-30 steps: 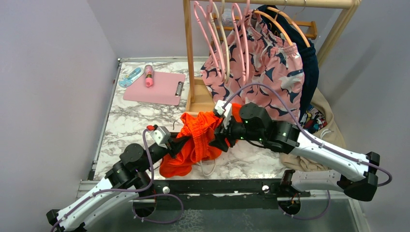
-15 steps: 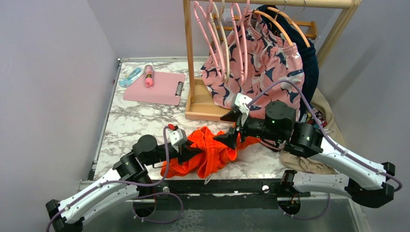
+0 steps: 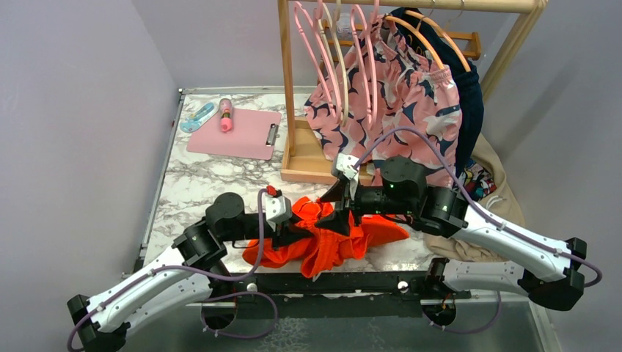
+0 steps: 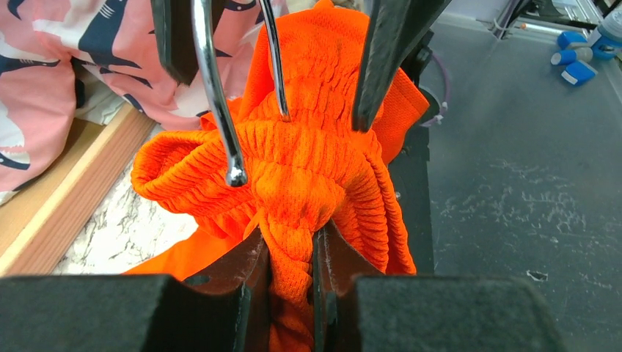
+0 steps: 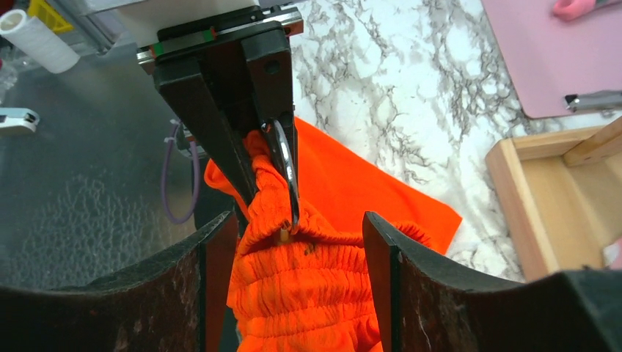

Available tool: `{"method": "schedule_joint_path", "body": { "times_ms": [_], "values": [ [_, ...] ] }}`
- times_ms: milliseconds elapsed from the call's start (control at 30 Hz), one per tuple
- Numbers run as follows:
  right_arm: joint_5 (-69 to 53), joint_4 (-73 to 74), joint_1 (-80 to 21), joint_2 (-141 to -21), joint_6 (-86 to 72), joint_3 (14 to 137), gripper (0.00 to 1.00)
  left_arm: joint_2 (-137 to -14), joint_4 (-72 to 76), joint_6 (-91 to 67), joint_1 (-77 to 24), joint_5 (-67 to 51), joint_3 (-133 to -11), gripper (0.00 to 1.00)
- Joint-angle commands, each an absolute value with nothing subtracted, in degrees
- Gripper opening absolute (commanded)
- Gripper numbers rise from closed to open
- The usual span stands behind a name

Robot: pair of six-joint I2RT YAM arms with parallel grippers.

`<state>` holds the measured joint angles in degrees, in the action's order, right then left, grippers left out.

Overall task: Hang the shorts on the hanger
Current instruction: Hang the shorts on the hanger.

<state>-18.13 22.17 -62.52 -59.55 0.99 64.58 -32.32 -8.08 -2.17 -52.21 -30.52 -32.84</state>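
Observation:
The bright orange-red shorts [image 3: 330, 246] lie bunched near the table's front edge. My left gripper [image 3: 297, 233] is shut on a fold of the shorts [image 4: 308, 154], which is pinched between its jaws [image 4: 291, 235]. The hanger's metal hook [image 4: 216, 95] sticks up out of the elastic waistband. Its pale-yellow body is hidden in the cloth, apart from a small stub at the hook's foot [image 5: 282, 235]. My right gripper [image 3: 341, 213] stands open. In the right wrist view its fingers [image 5: 299, 220] straddle the gathered waistband [image 5: 315, 293] just below the hook [image 5: 287, 165].
A wooden clothes rack [image 3: 287, 88] stands behind, with pink hangers [image 3: 315, 51] and shark-pattern pink shorts [image 3: 396, 103] on it. Its base box [image 3: 308, 165] sits close behind the grippers. A pink clipboard [image 3: 235, 132] lies at back left and a beige garment [image 3: 469, 246] at right.
My left gripper carried the shorts to the right and toward the table's front. My right gripper let go, swung off to the right, then came back open over the waistband.

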Motion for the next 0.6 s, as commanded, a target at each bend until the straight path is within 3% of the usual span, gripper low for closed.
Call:
{"method": "schedule_joint_path", "body": {
  "times_ms": [0,267,467,567],
  "values": [
    [-18.37,16.23,-62.74,-59.16,-3.35,62.40,0.64,-32.69,-4.31,-0.87,-52.29,-34.79,-35.88,0.00],
    [-17.35,11.26,-62.75,-58.49,-5.67,61.74,0.56,-33.72,-5.53,-0.16,-52.30,-35.26,-37.13,0.00],
    [-17.35,10.72,-62.75,-59.45,-6.73,60.86,0.34,-34.08,-5.57,-0.11,-52.29,-34.98,-37.27,0.00],
    [-17.53,10.37,-62.75,-59.30,-6.68,60.48,0.18,-33.83,-5.62,-0.10,-52.34,-34.07,-37.27,0.00]
  ]
}}
